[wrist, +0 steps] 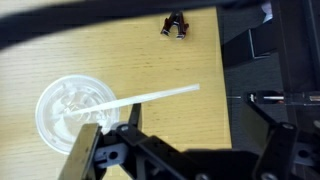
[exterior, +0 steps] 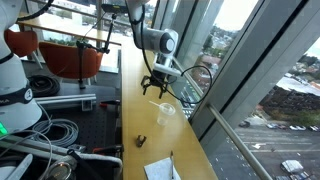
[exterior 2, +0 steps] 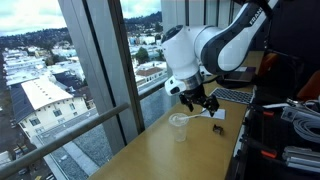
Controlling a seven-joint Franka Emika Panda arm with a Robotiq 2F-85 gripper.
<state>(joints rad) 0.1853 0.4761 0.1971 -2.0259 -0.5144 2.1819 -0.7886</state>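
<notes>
The claw [exterior 2: 198, 103] on the Panda arm is spread as wide as it goes and has nothing in it. It hangs just above a clear plastic cup [wrist: 70, 110], and no contact shows between them. In the wrist view the cup sits off under one finger [wrist: 92, 143] rather than centred between the two. A white straw [wrist: 150, 97] sticks out of the cup and leans over its rim toward the other side.

The cup stands upright on a light wooden counter [exterior: 133, 100] that runs along the window, in both exterior views. A bit further along the counter, apart from the cup, there's a small dark object [wrist: 176, 25]. It might be a clip, but it's too small to tell. Past that, in an exterior view, a white sheet of paper [exterior: 160, 168] lies near the counter's end. On the near side of the glass is a railing [exterior 2: 70, 130], with city rooftops beyond it.
</notes>
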